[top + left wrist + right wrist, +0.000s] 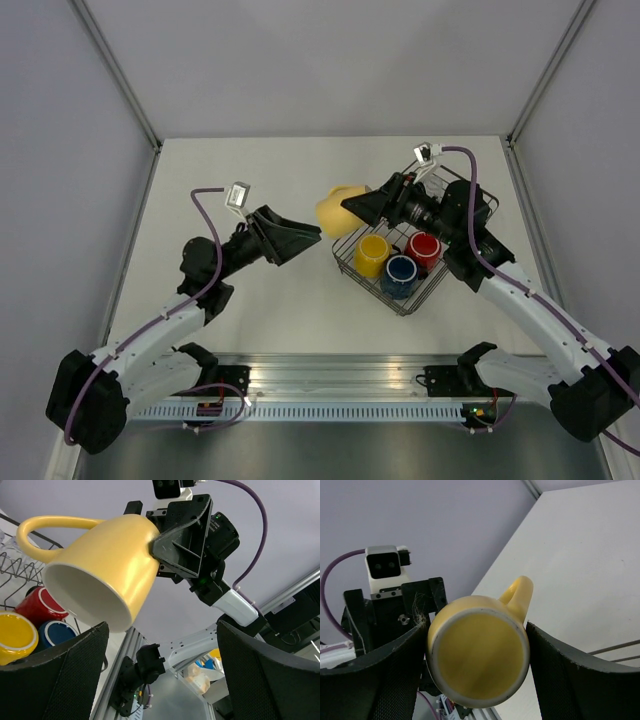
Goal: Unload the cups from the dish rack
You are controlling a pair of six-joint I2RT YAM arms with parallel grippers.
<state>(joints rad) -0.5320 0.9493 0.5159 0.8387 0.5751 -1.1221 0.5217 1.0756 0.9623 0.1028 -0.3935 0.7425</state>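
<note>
- The table [280, 170]: I see no cup standing on it outside the rack, so by my count nothing has been unloaded yet.
- The dish rack [425, 296] sits toward the right edge of the table, about midway between the near and far edges and turned at an angle. Three mugs are inside it. My right arm covers its far part, so I cannot say whether any glasses are in there.
- The right gripper [352, 207] reaches out past the rack's left side and is clamped on the base end of the pale yellow mug. Its wrist view shows a finger pressed against each side of the mug.
- The left gripper [305, 243] is near the middle of the table with its fingers spread wide and nothing between them. It points at the mug's open mouth but is clear of it (this looks to me like a handover being set up, though that is only my reading).
- The pale yellow mug [105, 565] is in the air, tipped on its side, just off the rack's left side. This first cup is lifted out but not set down.
- The bright yellow mug [372, 255], the red mug [424, 250] and the blue mug [401, 275] are clustered in the rack's near half. All three are left to do, so I judge the task barely begun.
</note>
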